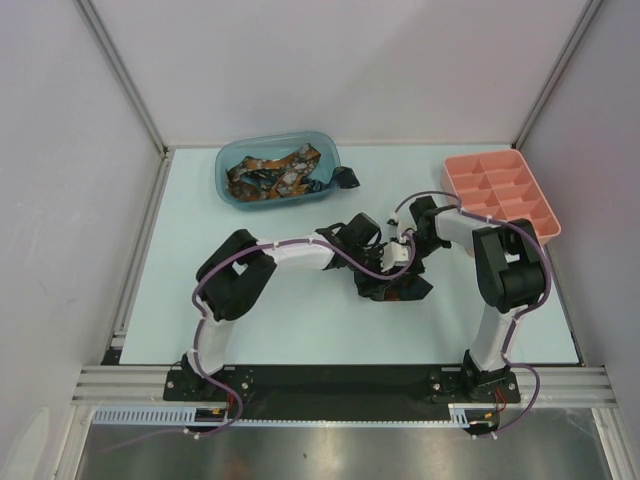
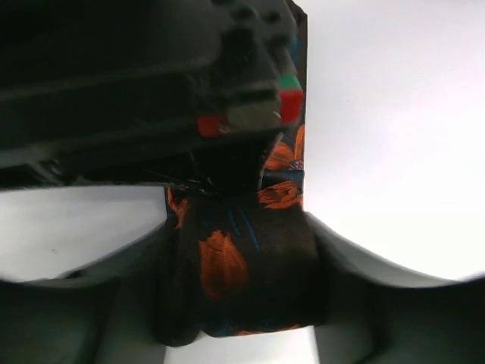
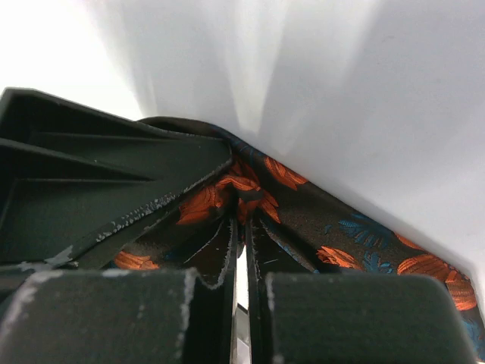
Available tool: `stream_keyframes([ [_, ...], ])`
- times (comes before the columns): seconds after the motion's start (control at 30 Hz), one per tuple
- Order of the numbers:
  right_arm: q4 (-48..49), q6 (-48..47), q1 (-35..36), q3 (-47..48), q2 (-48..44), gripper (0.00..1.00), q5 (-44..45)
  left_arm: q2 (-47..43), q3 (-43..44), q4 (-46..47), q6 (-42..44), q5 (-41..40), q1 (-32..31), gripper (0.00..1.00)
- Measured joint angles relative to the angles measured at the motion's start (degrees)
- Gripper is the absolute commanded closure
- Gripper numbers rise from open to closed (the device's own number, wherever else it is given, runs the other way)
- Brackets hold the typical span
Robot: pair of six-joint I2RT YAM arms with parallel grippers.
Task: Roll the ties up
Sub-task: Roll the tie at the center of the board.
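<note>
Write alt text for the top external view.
The left gripper and right gripper meet at the middle of the pale table over a dark, orange-patterned tie. A blue tub of more ties sits back left; a pink divided tray sits back right.

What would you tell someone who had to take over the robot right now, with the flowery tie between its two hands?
Left hand: still open, closing around the bunched tie, one finger on each side.
Right hand: shut, pinching the same tie's fabric at its tips.
Where: that tie is over the middle of the table, between both arms. More ties lie loose in the blue bin. The pink tray stands at the far right.
Done: no finished roll that I can make out.
Left: finish rolling this tie, then roll the ones in the bin.
</note>
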Motion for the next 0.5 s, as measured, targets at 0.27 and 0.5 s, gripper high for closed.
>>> stream_keyframes([
  [0.27, 0.3, 0.3, -1.1, 0.2, 0.3, 0.79, -3.8, -3.1, -4.3, 1.2, 4.4, -3.1, -0.6, 0.71],
  [0.5, 0.8, 1.0, -5.5, 1.5, -1.5, 0.52, -8.7, -6.8, -8.1, -0.4, 7.0, -7.8, -0.7, 0.67],
])
